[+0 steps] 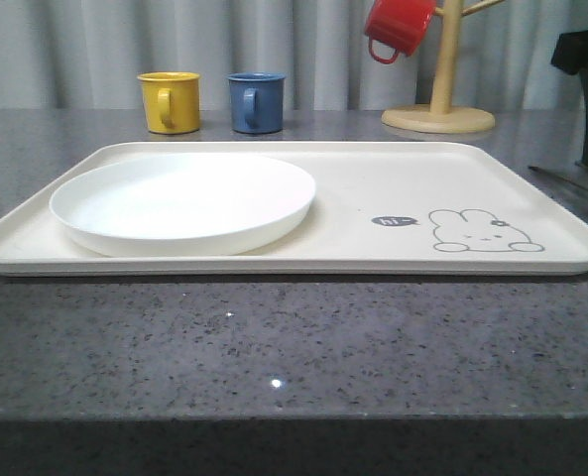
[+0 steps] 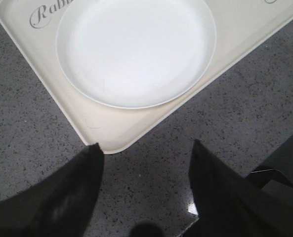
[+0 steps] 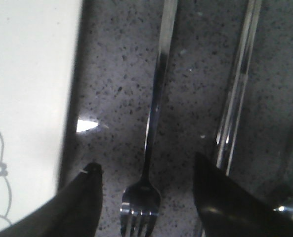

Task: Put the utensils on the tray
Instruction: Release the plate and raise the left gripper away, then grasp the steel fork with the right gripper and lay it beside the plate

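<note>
Both claws hang part open with nothing in them. Right claw [image 3: 145,190] straddles the fork [image 3: 151,148], which lies flat on the speckled grey table [image 3: 116,74] just beside the tray [image 3: 27,98], not touching either finger. Chopsticks [image 3: 237,84] lie alongside the fork, passing under one finger. Left claw [image 2: 146,163] hovers over bare table at the tray's corner, near the white plate [image 2: 136,49]. Yellow mug [image 1: 170,101], blue mug [image 1: 256,102] and a mug tree [image 1: 440,69] stand behind the tray.

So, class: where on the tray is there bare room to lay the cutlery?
The tray is bare on its right half, between the white plate and the right rim, apart from the printed rabbit. The left half is crowded by the plate.
</note>
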